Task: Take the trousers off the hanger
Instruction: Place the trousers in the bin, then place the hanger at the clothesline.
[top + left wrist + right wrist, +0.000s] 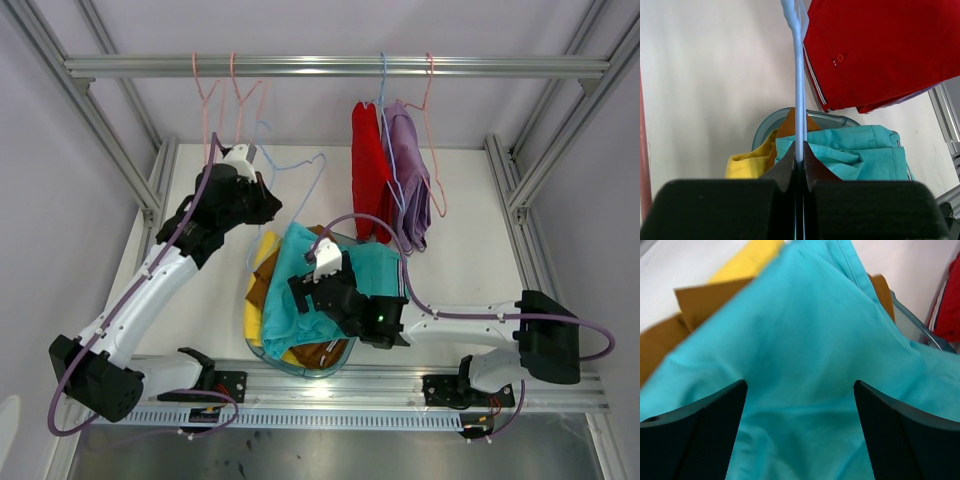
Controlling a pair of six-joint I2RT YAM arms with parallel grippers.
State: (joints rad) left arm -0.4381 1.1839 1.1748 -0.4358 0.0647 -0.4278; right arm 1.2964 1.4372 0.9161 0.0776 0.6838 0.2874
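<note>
left jaws clamped shut on the bare blue hanger (799, 75), which looks off the rail (340, 66). right jaws wide open just above the teal trousers (805, 350), piled on the yellow (747, 166) and brown (705, 302) pairs in the tub (765, 129). red trousers (368, 170) and lilac trousers (412, 185) hang on the rail. risk: swinging the held hanger could snag those hooks; thin wire may twist in the grip
</note>
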